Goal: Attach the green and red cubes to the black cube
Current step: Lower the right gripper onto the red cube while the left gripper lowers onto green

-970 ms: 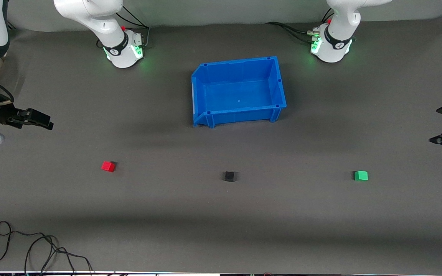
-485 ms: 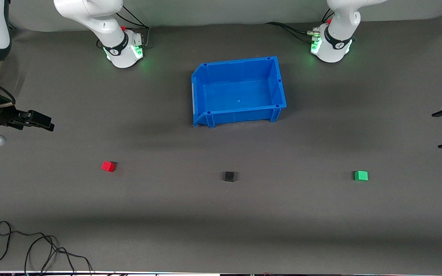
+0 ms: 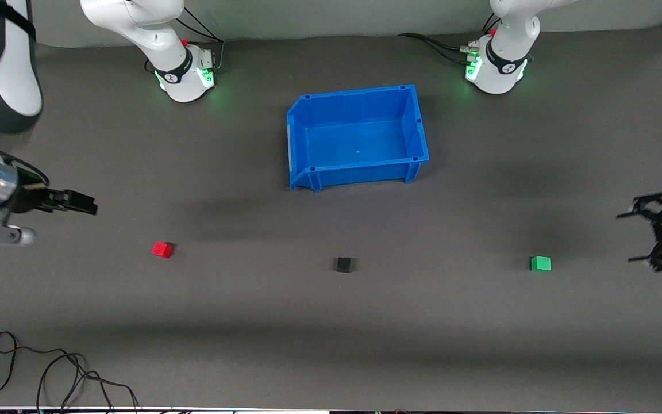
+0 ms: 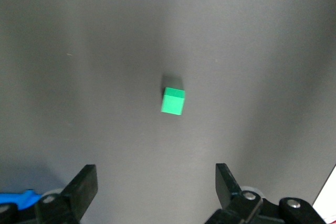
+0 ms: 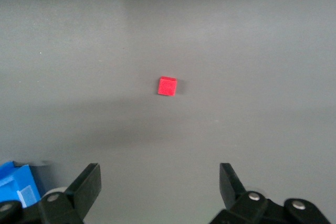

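- Cable (image 3: 49,374) loops lie nearest the front camera, at your 7 o'clock in the front view, on the grey table (image 3: 331,322).
- Black cube (image 3: 343,264) sits mid-table, with your green cube (image 3: 541,263) well apart toward the left arm's end and your red cube (image 3: 162,249) well apart toward the right arm's end.
- Your left gripper (image 3: 632,238) hangs over the table at 3 o'clock, fingers spread and holding nothing; its wrist view centres the green cube (image 4: 172,101).
- Your right gripper (image 3: 81,202) hangs at 9 o'clock, released in its wrist view, with the red cube (image 5: 167,86) ahead.
- Blue bin (image 3: 417,123) stands farther off, at 12 o'clock from the black cube.
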Motion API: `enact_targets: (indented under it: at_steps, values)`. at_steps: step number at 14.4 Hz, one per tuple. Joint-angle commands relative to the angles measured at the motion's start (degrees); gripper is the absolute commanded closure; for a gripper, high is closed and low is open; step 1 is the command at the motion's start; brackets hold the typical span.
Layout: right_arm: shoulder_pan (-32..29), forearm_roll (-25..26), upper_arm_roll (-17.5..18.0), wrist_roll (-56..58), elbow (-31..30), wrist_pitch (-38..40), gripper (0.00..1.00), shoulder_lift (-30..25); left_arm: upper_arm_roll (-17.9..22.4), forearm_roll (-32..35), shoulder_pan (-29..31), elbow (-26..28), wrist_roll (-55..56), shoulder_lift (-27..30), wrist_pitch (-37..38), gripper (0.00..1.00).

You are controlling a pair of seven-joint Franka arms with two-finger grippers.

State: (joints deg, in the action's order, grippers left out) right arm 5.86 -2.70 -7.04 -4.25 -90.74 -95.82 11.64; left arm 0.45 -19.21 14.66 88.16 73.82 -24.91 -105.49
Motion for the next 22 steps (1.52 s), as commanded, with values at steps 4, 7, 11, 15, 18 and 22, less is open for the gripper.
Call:
enact_targets:
  at_steps: [4,7,11,15,18,22]
  values:
    - [-0.4,-5.0,-0.7,-1.8,-1.4,-5.0,0.00,6.8,-0.1,-7.1,0.5,-0.3,-12.0,-7.5,-4.3,0.00]
    - [-0.5,-5.0,-1.0,-1.8,-8.3,-13.7,0.00,8.4,-0.1,-7.2,0.6,2.4,-15.5,-9.6,-9.0,0.00]
    - [-0.1,-5.0,-1.2,-2.6,-13.5,-24.2,0.00,11.8,-0.3,-9.2,0.3,3.6,-18.2,-12.6,-12.5,0.00]
    - [0.3,-4.9,-1.2,-4.0,-13.5,-30.3,0.00,16.7,-0.3,-12.8,-0.2,5.7,-22.1,-13.0,-13.4,0.00]
    - [0.3,-5.0,-1.2,-4.3,-13.5,-33.0,0.01,19.6,-0.4,-12.8,-0.5,7.5,-22.8,-14.0,-17.4,0.00]
    - [0.4,-5.0,-1.1,-5.2,-13.5,-35.4,0.01,22.0,-2.4,-12.9,-0.5,9.9,-23.6,-14.6,-22.1,0.00]
